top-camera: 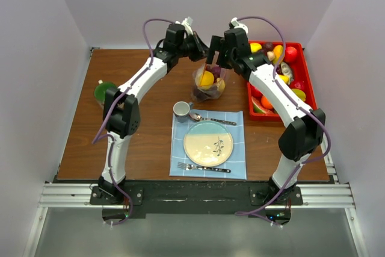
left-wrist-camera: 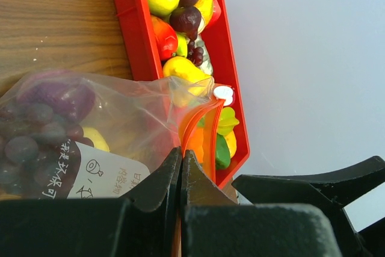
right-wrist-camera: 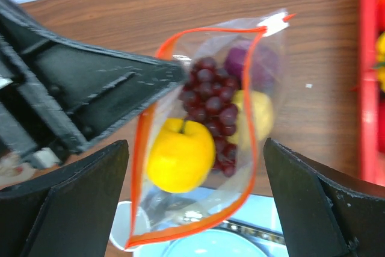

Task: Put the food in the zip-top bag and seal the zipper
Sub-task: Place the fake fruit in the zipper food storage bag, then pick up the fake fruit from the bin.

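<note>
The zip-top bag [top-camera: 209,82] stands mid-tabletop [top-camera: 150,148] just beyond the cup [top-camera: 181,109], with grapes [right-wrist-camera: 207,97] and a yellow fruit [right-wrist-camera: 180,154] inside (more food [top-camera: 277,52] lies in the red tray [top-camera: 295,44], right). We see the left fingers [left-wrist-camera: 162,179] pinched shut on its zipper [right-wrist-camera: 140,148], and the right fingers [right-wrist-camera: 84,197] spread wide, empty, above its mouth.

Light: bright, even, from overhead, walls [top-camera: 36,58] washed out
Shadows: faint on the bench [top-camera: 78,136]
Glare: white highlights on the zip-top bag [right-wrist-camera: 180,206] and glossy food [right-wrist-camera: 180,154]
Blur: right wrist view smeared; left wrist foreground out of focus
</note>
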Motion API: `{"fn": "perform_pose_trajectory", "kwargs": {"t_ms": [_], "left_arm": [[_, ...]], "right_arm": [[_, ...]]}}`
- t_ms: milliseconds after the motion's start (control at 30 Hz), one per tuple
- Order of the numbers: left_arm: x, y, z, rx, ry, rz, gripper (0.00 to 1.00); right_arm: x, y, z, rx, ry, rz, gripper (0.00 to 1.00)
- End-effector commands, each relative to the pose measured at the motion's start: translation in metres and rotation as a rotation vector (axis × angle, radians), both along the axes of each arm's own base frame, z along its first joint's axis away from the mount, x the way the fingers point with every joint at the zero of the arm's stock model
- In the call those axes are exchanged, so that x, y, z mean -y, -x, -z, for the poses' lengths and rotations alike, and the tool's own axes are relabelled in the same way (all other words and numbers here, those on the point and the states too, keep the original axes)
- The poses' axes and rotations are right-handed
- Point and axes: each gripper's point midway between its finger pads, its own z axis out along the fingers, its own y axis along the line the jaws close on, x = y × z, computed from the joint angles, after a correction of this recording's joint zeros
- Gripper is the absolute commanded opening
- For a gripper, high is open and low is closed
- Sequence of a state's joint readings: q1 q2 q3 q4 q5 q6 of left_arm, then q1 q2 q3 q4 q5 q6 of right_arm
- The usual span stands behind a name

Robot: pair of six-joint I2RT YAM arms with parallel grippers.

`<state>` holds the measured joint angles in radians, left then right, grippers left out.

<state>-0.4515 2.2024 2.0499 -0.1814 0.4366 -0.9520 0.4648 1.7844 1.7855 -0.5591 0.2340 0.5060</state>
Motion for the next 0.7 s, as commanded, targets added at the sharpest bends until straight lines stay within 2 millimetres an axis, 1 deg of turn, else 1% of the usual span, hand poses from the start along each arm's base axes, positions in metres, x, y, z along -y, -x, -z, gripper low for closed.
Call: {"fn": "perform_pose_trajectory", "kwargs": {"t_ms": [0,33,67,100,167,200,233,267,300,333,367,400,467,500,533,567,600,633,667], "left_arm": [[-0.014,-0.006,-0.066,0.130,0.083,-0.018,0.00],[-0.017,-0.008,-0.064,0.125,0.083,-0.027,0.00],[-0.023,-0.011,-0.063,0.124,0.081,-0.040,0.00],[-0.026,-0.011,-0.067,0.132,0.077,-0.046,0.00],[-0.032,-0.014,-0.066,0.138,0.068,-0.066,0.00],[-0.033,-0.014,-0.069,0.147,0.072,-0.066,0.00],[-0.033,-0.014,-0.069,0.147,0.074,-0.063,0.00],[-0.033,-0.013,-0.070,0.146,0.078,-0.056,0.00],[-0.033,-0.013,-0.071,0.147,0.085,-0.056,0.00],[-0.034,-0.013,-0.074,0.152,0.090,-0.053,0.00],[-0.034,-0.013,-0.076,0.156,0.092,-0.053,0.00],[-0.035,-0.013,-0.080,0.167,0.095,-0.054,0.00],[-0.039,-0.014,-0.091,0.188,0.104,-0.052,0.00],[-0.040,-0.015,-0.091,0.184,0.100,-0.052,0.00],[-0.043,-0.016,-0.102,0.204,0.108,-0.050,0.00],[-0.048,-0.018,-0.105,0.208,0.110,-0.048,0.00],[-0.053,-0.022,-0.111,0.216,0.110,-0.041,0.00],[-0.053,-0.022,-0.110,0.210,0.107,-0.037,0.00],[-0.053,-0.023,-0.112,0.219,0.108,-0.036,0.00]], "right_arm": [[0.045,0.011,-0.039,0.056,0.061,0.096,0.97],[0.054,0.013,-0.038,0.050,0.063,0.114,0.96],[0.065,0.017,-0.023,0.014,0.078,0.129,0.96],[0.086,0.021,-0.027,0.019,0.063,0.162,0.94],[0.107,0.025,-0.019,0.011,0.038,0.202,0.91],[0.129,0.031,0.001,-0.030,0.043,0.239,0.89],[0.139,0.037,-0.002,-0.022,0.036,0.259,0.89],[0.150,0.040,0.002,-0.026,0.039,0.279,0.89],[0.169,0.044,0.017,-0.059,0.050,0.319,0.89],[0.175,0.048,0.020,-0.065,0.039,0.321,0.88],[0.181,0.049,0.029,-0.080,0.035,0.330,0.88],[0.194,0.049,0.032,-0.083,0.029,0.352,0.88],[0.200,0.043,0.036,-0.068,0.025,0.334,0.89],[0.210,0.041,0.040,-0.075,0.031,0.353,0.91],[0.216,0.040,0.042,-0.084,0.038,0.364,0.92],[0.222,0.040,0.049,-0.116,0.042,0.381,0.93],[0.247,0.045,0.059,-0.143,0.041,0.461,0.93],[0.260,0.048,0.061,-0.146,0.036,0.496,0.93],[0.265,0.050,0.063,-0.151,0.031,0.520,0.92]]}}
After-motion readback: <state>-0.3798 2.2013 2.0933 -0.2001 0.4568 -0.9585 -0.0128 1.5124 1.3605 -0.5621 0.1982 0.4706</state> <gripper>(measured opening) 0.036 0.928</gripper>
